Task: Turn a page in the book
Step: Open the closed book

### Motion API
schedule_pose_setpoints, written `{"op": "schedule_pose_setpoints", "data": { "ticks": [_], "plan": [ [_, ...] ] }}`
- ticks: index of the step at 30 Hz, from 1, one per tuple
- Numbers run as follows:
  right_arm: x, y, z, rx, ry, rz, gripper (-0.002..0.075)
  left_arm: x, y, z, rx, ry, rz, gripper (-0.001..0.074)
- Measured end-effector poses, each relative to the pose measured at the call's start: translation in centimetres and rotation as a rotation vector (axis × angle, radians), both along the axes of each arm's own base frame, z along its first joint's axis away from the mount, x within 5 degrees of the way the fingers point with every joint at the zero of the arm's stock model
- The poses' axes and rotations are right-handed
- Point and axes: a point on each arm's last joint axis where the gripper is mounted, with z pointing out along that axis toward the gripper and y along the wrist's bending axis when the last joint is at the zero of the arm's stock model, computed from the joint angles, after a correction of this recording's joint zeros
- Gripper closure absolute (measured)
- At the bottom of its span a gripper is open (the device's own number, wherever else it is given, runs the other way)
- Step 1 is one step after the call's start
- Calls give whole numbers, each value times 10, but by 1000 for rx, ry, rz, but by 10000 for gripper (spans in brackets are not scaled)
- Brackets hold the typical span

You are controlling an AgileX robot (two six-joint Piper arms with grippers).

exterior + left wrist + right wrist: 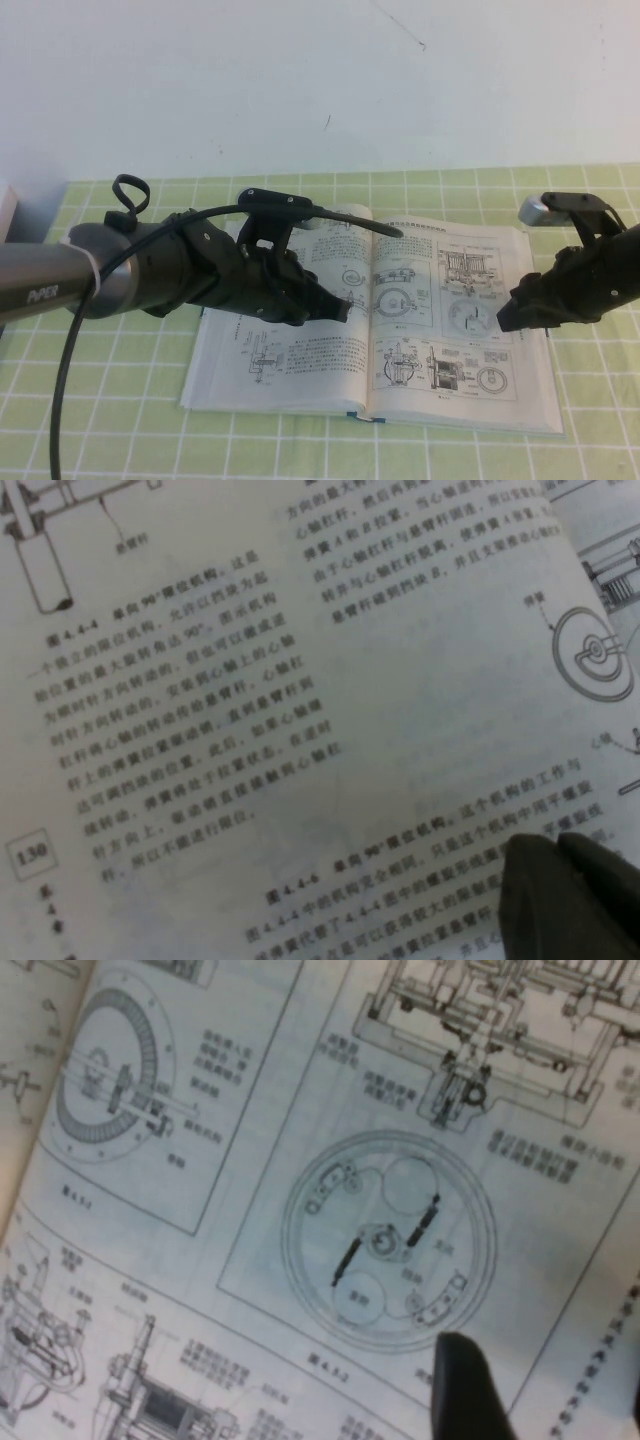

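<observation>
The book (262, 372) lies open and flat on the table. Its right-hand page (452, 322) carries boxed circular mechanical diagrams and lies flat; it fills the right wrist view (390, 1210). The left-hand leaf has text columns and small drawings (300, 680). My left gripper (338, 308) hovers over that left leaf near the spine, fingers together and empty (555, 865). My right gripper (507, 316) is over the outer part of the diagram page, open and empty (545, 1390), with one finger (460, 1385) showing just above the paper.
The book rests on a green checked cloth (120, 400). A white wall (300, 80) stands behind the table. A white object (6, 212) sits at the far left edge. The left arm's black cable (62, 400) hangs over the near left.
</observation>
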Motion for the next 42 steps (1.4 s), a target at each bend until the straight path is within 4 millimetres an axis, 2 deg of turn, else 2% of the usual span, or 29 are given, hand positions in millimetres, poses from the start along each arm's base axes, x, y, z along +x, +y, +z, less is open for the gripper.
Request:
{"op": "schedule_pose_setpoints", "data": {
  "ticks": [9, 18, 20, 27, 42],
  "plan": [
    [4, 9, 4, 133, -28, -30, 378, 0, 0, 0, -1, 3, -2, 739],
    [10, 3, 24, 28, -7, -21, 377, -1, 0, 0, -2, 8, -6, 739],
    [8, 0, 22, -8, 31, -26, 377, -1, 0, 0, -2, 8, -6, 739],
    [5, -3, -2, -50, 139, -19, 377, -1, -1, 0, -3, 11, -9, 739],
    [11, 6, 0, 91, 94, 7, 375, -1, -1, 0, -4, 14, -12, 739]
  ]
}}
